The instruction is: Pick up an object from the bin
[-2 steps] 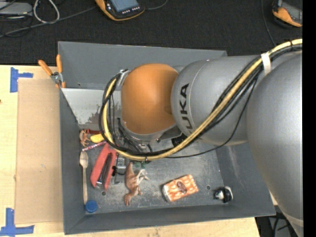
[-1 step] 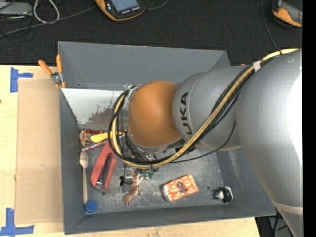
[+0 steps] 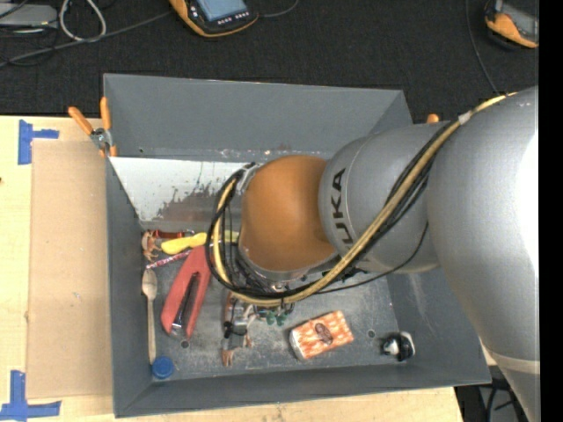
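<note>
The gripper (image 3: pixel 235 328) hangs over the middle of the bin (image 3: pixel 264 130), under the orange wrist cover (image 3: pixel 281 218). The arm (image 3: pixel 493 236) bends steeply down from the right. A red tool (image 3: pixel 186 293) lies just beside it toward the left wall, long axis front to back. An orange packet (image 3: pixel 321 335) lies toward the right wall. Whether the gripper is wide or narrow cannot be told.

**What's where in the bin**

The arm (image 3: pixel 290 218) comes in from the right and hangs over the middle of the bin (image 3: pixel 264 121). Left of it lies a stapler (image 3: pixel 186 295), with a spoon (image 3: pixel 149 310) between that and the left wall. There's a cap (image 3: pixel 161 368) in the near-left corner. A packet (image 3: pixel 321 335) sits by the front wall, and a small round thing (image 3: pixel 398 346) is further right.
</note>
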`<state>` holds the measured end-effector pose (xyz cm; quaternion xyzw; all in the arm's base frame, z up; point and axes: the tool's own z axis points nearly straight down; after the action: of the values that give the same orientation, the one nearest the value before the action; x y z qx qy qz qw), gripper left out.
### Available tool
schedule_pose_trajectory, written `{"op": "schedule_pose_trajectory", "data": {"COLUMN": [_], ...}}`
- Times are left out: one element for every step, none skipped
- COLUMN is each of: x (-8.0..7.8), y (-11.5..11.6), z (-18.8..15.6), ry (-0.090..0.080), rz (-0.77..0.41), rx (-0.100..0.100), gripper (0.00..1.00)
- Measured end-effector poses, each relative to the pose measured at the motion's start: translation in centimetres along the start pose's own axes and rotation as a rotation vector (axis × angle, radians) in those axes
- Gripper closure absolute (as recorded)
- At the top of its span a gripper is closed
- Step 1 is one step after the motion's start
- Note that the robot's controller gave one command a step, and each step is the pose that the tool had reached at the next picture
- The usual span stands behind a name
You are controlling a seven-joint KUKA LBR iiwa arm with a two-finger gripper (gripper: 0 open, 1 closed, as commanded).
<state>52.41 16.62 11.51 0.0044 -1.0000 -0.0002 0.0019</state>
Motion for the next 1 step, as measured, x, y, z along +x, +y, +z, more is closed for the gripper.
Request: {"op": "schedule_pose_trajectory", "data": {"x": [1.31], "y": [-0.28], "z": [3.99], "ry": [0.005], "rz": [-0.105], "rx": [0.002], "gripper": [0.0]}}
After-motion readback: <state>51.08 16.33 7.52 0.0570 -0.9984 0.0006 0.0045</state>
